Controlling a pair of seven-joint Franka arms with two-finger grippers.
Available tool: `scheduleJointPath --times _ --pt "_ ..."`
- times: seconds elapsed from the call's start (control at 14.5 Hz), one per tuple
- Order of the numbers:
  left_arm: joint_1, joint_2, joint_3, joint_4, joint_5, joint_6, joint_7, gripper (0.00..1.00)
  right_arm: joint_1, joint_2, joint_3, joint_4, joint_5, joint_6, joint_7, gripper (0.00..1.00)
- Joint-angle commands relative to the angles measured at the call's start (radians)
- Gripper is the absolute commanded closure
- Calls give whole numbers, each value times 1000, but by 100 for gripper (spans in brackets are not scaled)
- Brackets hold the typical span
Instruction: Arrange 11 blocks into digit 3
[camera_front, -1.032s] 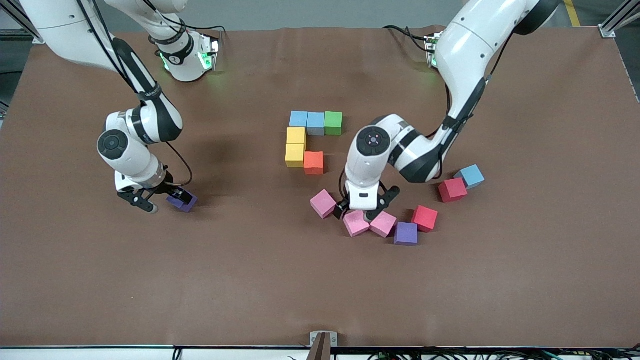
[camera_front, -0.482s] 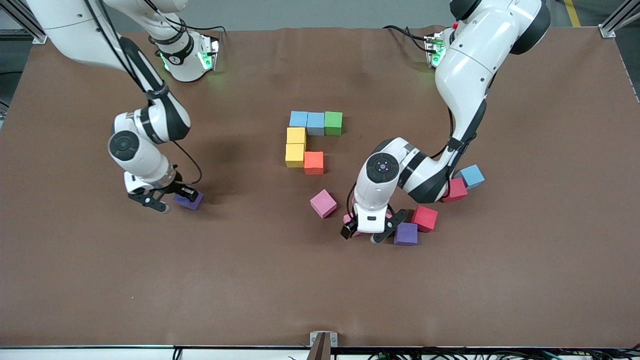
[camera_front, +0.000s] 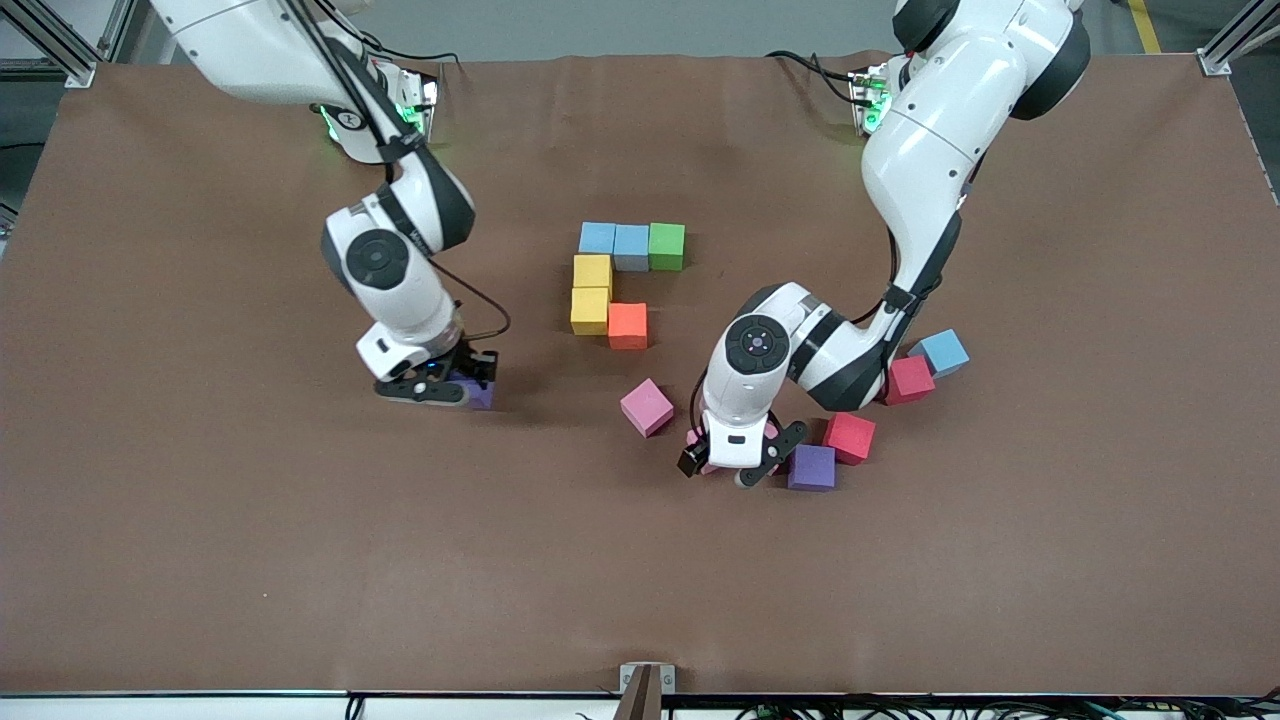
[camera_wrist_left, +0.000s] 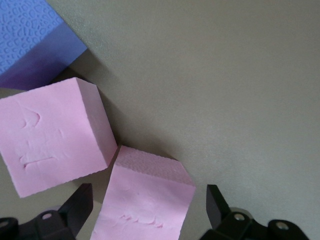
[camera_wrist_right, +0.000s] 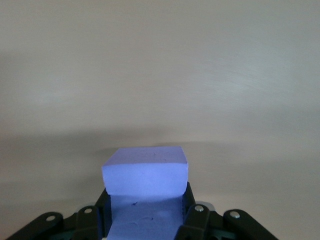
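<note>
My right gripper (camera_front: 440, 390) is clamped on a purple block (camera_front: 481, 396), over bare table toward the right arm's end; in the right wrist view that purple block (camera_wrist_right: 145, 187) sits squeezed between my fingers.

Moving along to the middle of the table: the partial figure. A row of two light blue blocks (camera_front: 597, 238) (camera_front: 631, 246) and a green block (camera_front: 666, 246), all touching. Nearer the front camera, two yellow blocks (camera_front: 592, 271) (camera_front: 589, 309) run down from the blue end, and an orange block (camera_front: 627, 325) touches the nearer yellow one.

Next, a loose pink block (camera_front: 646, 407), tilted, nearer the camera than the orange.

Then my left gripper (camera_front: 741, 463), jaws spread wide, down low around a pink block (camera_wrist_left: 147, 200); its fingers (camera_wrist_left: 75, 207) stand on either side, not pressing. A second pink block (camera_wrist_left: 52, 135) lies just beside it, corner to corner. A second purple block (camera_front: 811, 467) sits just beside my left gripper, a red cube (camera_front: 850, 437) touching it.

Toward the left arm's end, another red cube (camera_front: 908, 379) and a third light blue block (camera_front: 944, 352) lie together.
</note>
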Motion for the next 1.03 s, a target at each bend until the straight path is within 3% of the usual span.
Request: scheduleJointPath --times 0.0,0.14,0.21,0.41,0.69,0.96 --pt "-7 18 6 32 -7 -17 23 8 81 96 -7 145 10 -46 -59 100" --pt "0 13 6 29 -4 -17 27 56 133 165 -7 264 47 -115 -27 100" --pt "3 6 5 29 -4 -17 24 67 156 202 -7 323 60 -146 -17 100" --pt "11 -28 -2 2 -25 -32 -37 72 211 267 -8 417 67 -169 16 100" --pt "8 -115 -5 -107 -30 -43 -360 72 274 272 -8 408 67 -171 45 100" --pt "12 -229 -9 -270 -36 -48 -471 74 302 272 -8 371 67 -162 46 100"
